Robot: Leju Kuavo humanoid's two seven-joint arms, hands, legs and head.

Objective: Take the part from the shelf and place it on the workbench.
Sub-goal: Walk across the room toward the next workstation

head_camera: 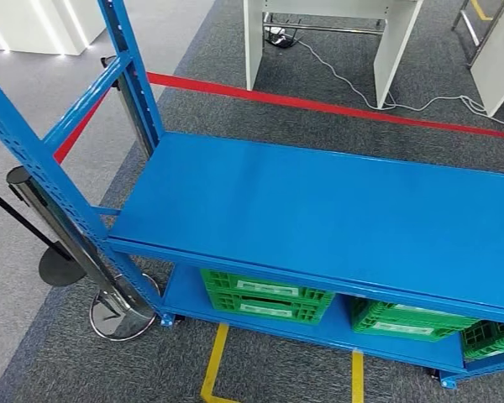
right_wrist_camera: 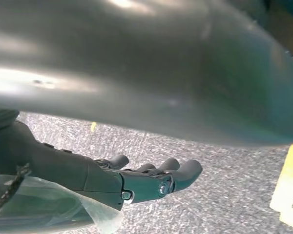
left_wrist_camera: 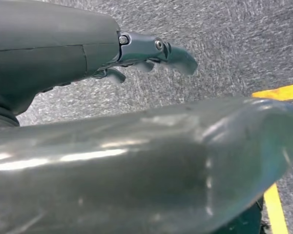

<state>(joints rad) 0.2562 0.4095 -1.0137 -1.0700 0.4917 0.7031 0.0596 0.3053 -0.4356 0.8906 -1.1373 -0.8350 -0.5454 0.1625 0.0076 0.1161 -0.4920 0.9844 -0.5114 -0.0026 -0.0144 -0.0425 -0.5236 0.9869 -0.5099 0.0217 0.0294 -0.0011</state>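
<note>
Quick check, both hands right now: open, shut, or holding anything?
Left hand: open, fingers extended, holding nothing, hanging over the grey carpet.
Right hand: open, fingers extended, holding nothing.

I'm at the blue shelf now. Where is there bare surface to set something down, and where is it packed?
The blue shelf's upper deck is bare from the perforated upright on the left to the picture's right edge. The lower deck is crowded: green crates sit side by side, filling most of the gap below. Both hands, left hand and right hand, hang over carpet holding nothing.
</note>
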